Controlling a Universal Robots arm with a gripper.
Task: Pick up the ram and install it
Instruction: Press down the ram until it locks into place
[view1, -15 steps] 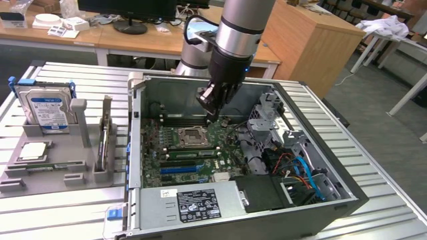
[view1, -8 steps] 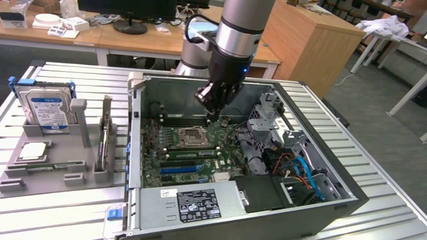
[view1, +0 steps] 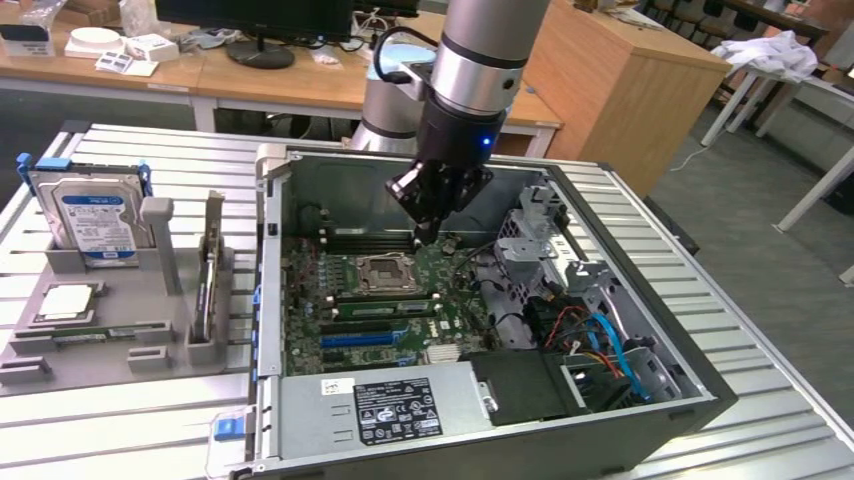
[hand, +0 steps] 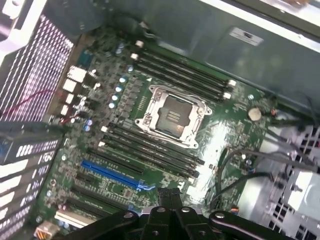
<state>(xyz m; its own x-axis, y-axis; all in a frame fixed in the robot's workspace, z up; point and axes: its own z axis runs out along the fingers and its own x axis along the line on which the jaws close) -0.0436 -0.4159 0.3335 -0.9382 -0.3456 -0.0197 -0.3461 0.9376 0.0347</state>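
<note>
My gripper hangs inside the open computer case, fingers shut and empty, well above the motherboard. In the wrist view the closed fingertips sit over the board near the blue slot. Long black memory slots run on both sides of the empty processor socket. A thin green stick, the ram, lies in the grey holder at the exterior view's left, far from the gripper.
The grey holder also carries an upright hard drive, a square silver chip and a board standing on edge. A power supply, drive cage and coloured cables crowd the case. Desks stand behind.
</note>
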